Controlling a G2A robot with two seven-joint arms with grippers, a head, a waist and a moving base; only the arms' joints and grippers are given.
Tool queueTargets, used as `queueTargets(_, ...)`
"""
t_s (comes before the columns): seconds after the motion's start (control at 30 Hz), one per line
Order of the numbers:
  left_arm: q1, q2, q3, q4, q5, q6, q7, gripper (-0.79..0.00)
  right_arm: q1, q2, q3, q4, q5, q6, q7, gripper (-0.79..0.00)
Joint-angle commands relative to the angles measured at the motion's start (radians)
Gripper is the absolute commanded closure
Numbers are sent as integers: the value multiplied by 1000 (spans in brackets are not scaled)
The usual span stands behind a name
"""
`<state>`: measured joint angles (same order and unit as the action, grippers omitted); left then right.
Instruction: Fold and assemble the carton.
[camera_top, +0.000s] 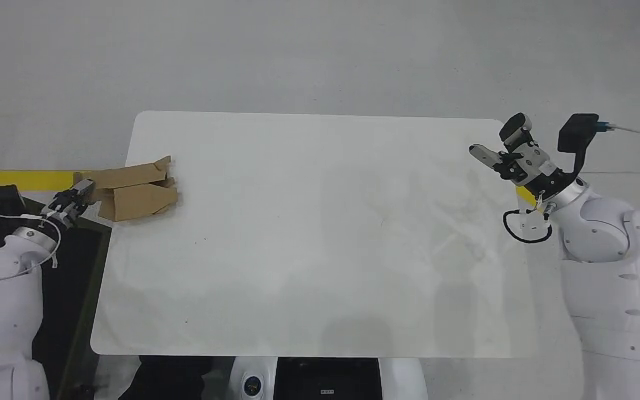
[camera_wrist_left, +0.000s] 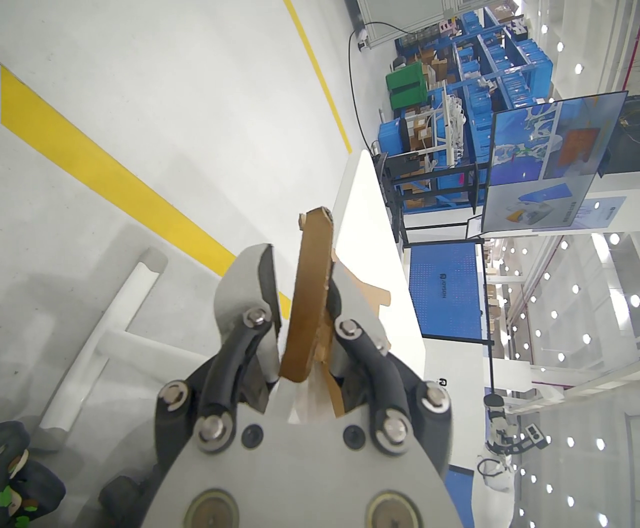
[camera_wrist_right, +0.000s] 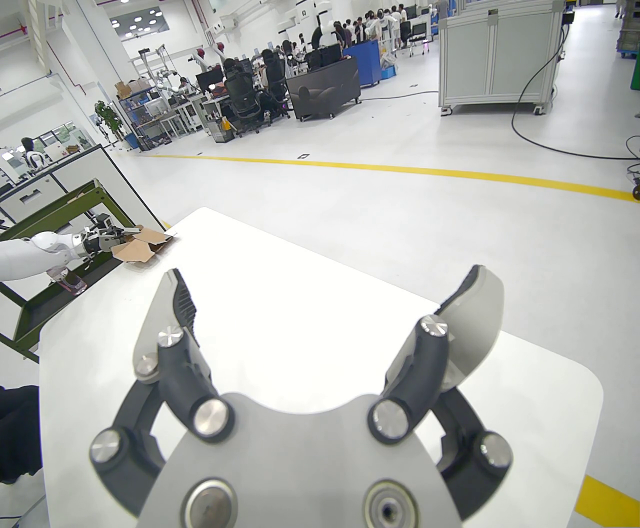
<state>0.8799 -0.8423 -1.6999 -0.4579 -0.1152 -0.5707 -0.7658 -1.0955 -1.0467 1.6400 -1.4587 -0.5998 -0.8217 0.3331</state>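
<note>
The brown cardboard carton (camera_top: 135, 190) stands partly opened up at the far left edge of the white table (camera_top: 320, 250), one flap sticking out past the edge. My left gripper (camera_top: 72, 205) is off that edge, closing on this flap. In the left wrist view the flap (camera_wrist_left: 314, 260) stands edge-on in my left gripper (camera_wrist_left: 300, 275); one pad presses it and the other sits a sliver away. My right gripper (camera_top: 505, 150) hovers open above the table's far right corner, with nothing between its fingers (camera_wrist_right: 172, 300). From there the carton (camera_wrist_right: 140, 247) is seen far across the table.
A dark green cart (camera_wrist_right: 30, 300) stands beside the table's left edge, under my left arm. Yellow floor lines (camera_wrist_left: 125, 175) run past the table. The wide middle of the table (camera_wrist_right: 280, 300) is bare white surface.
</note>
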Motion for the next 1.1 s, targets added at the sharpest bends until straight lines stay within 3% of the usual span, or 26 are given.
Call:
queueTargets(0.0,-5,-1,-4,6,-27,2,-17,0,0,0,0,0,0,0,0,-785)
queueTargets(0.3,-28,7,-29,-35,-125,-28,-130,0,0,0,0,0,0,0,0,-785)
queueTargets(0.63,-53,14,-46,-144,-203,-21,-173,0,0,0,0,0,0,0,0,-785)
queueTargets(1.07,-146,-5,46,-339,-248,-9,-233,0,0,0,0,0,0,0,0,-785)
